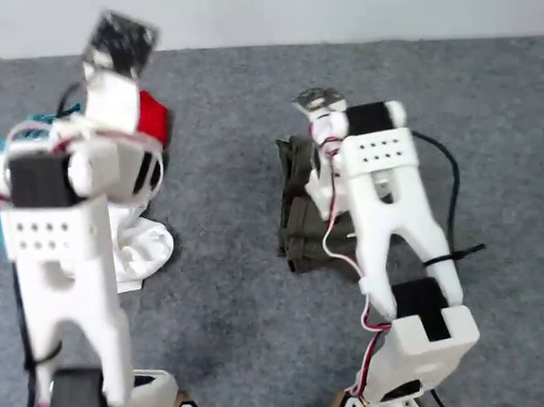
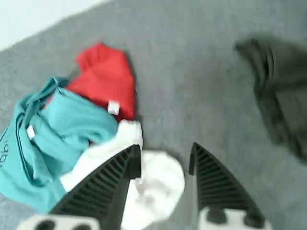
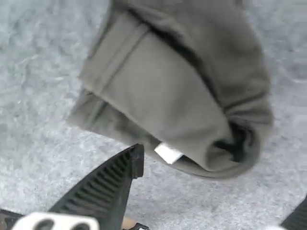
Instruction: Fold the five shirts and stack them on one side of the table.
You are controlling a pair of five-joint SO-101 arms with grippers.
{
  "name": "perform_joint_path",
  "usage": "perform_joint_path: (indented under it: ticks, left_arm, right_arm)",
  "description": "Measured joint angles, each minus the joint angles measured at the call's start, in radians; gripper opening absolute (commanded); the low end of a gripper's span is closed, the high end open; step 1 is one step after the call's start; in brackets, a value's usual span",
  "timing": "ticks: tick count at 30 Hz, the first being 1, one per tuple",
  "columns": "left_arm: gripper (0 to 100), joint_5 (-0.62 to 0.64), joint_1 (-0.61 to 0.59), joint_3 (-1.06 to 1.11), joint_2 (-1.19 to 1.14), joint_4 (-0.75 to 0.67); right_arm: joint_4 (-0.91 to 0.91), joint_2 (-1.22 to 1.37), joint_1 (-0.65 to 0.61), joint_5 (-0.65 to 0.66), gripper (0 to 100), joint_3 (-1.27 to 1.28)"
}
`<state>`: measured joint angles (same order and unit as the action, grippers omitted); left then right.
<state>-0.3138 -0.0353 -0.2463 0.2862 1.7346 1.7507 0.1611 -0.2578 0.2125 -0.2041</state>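
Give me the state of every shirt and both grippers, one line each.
Red shirt: crumpled, unfolded, partly under the teal one.
Teal shirt: crumpled, unfolded, in the same heap.
White shirt: bunched up, unfolded, at the heap's edge.
Green shirt: loosely doubled over, lying apart from the heap.
Left gripper: fingers open, empty, above the white shirt.
Right gripper: fingers open, empty, by the green shirt.

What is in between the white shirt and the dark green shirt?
Only bare grey mat. In the high view, nothing else lies on the stretch between the white shirt and the dark green shirt.
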Motion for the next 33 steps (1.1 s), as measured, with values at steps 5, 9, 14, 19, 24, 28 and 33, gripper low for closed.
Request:
perform_joint_path:
  ticks: [5,9,14,19,24,28,33]
  left_arm:
    - [17,-0.048,0.0,0.313,0.241,0.0]
    - [17,-0.103,0.0,0.531,0.434,0.0]
    - [17,-0.163,0.0,0.74,0.646,-0.052]
    - [17,-0.167,0.0,0.891,0.752,-0.127]
    - [17,-0.172,0.0,0.918,0.77,-0.138]
    - [17,-0.172,0.0,0.922,0.77,-0.138]
    - [17,-0.172,0.0,0.922,0.77,-0.138]
  right_arm:
    - [-0.011,0.0,-0.04,0.0,49.4,0.052]
    - [-0.06,0.0,-0.08,0.0,49.4,0.11]
    - [-0.132,0.0,-0.158,0.0,49.4,0.124]
    - [-0.169,0.0,-0.262,0.0,49.3,0.138]
    - [-0.222,0.0,-0.269,0.0,49.3,0.196]
    - [-0.258,0.0,-0.269,0.0,49.3,0.218]
    - [-0.299,0.0,-0.269,0.0,49.3,0.249]
